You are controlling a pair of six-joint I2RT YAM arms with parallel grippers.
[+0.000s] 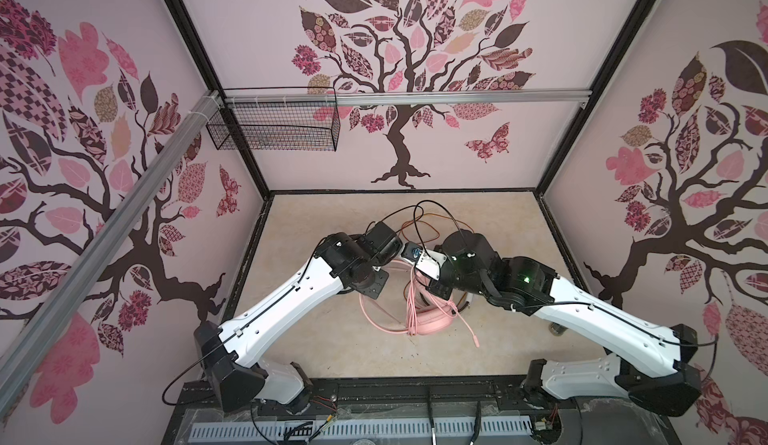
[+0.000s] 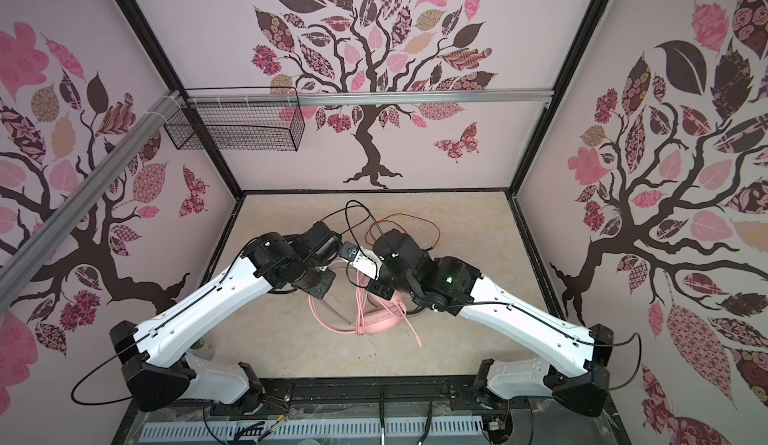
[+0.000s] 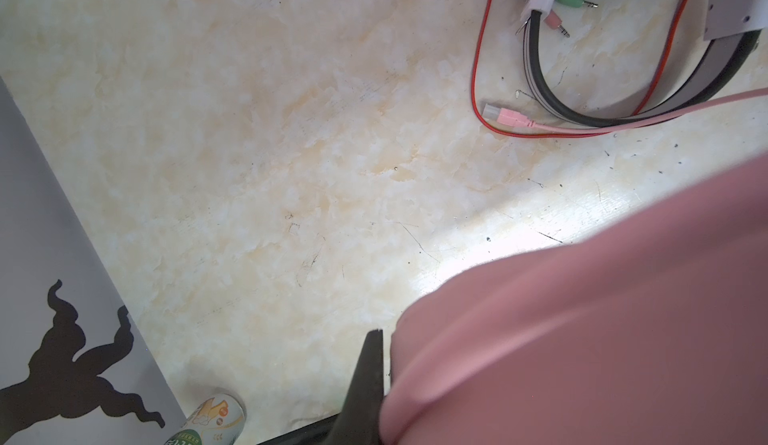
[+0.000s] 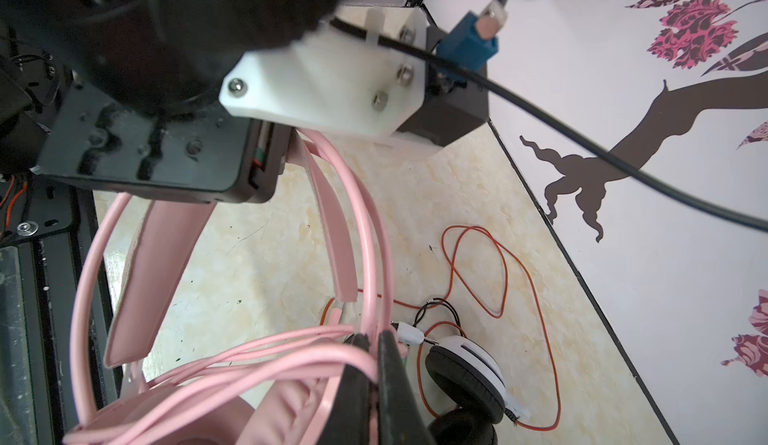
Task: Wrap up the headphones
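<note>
The pink headphones are held up above mid-table between both arms, their pink cable looped beside them. My right gripper is shut on several strands of that cable, just above a pink ear cup. One finger of my left gripper presses against the pink headset, which hides the other finger. The white-and-black headphones rest behind, with their orange-red cable loose on the table. In both top views the wrists hide the jaws.
A green-and-white can stands by the left wall. A pink USB plug and green and pink jack plugs lie on the marble tabletop. A wire basket hangs on the back wall.
</note>
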